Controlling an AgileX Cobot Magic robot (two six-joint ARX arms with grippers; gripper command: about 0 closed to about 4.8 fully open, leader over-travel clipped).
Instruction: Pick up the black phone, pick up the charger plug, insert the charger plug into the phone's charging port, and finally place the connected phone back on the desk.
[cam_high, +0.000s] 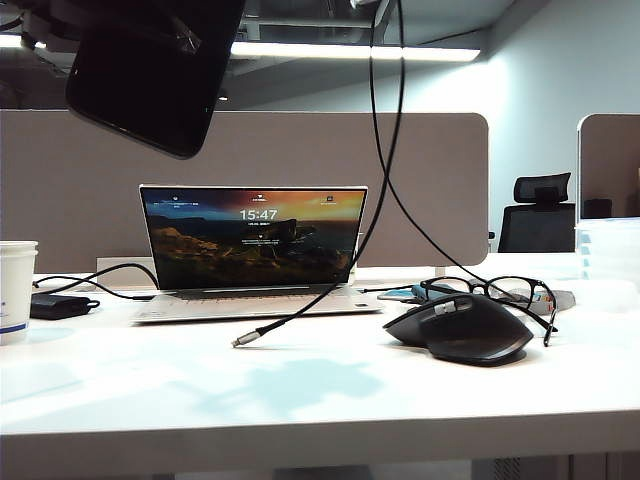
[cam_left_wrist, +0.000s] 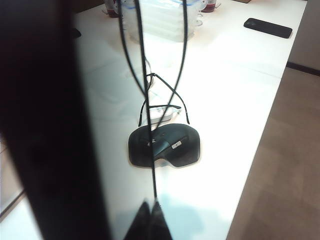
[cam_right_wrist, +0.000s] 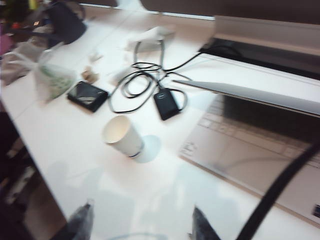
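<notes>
The black phone (cam_high: 150, 70) hangs tilted high above the desk (cam_high: 300, 390) at the upper left of the exterior view. In the left wrist view it is a broad glossy slab (cam_left_wrist: 55, 125), and my left gripper (cam_left_wrist: 150, 220) is shut on its edge. The charger plug (cam_high: 240, 340) with its silver tip is down at desk level in front of the laptop, free of both grippers. Its thin black cable (cam_high: 385, 150) runs up out of sight. My right gripper (cam_right_wrist: 142, 222) is open over the desk beside the laptop, nothing between its fingers. The charging port cannot be made out.
An open laptop (cam_high: 255, 250) stands at the middle back. A black mouse (cam_high: 460, 328) and glasses (cam_high: 500, 292) lie on the right. A paper cup (cam_high: 15, 285) and a power brick (cam_high: 58, 305) are on the left. A grey partition (cam_high: 440, 180) closes the back.
</notes>
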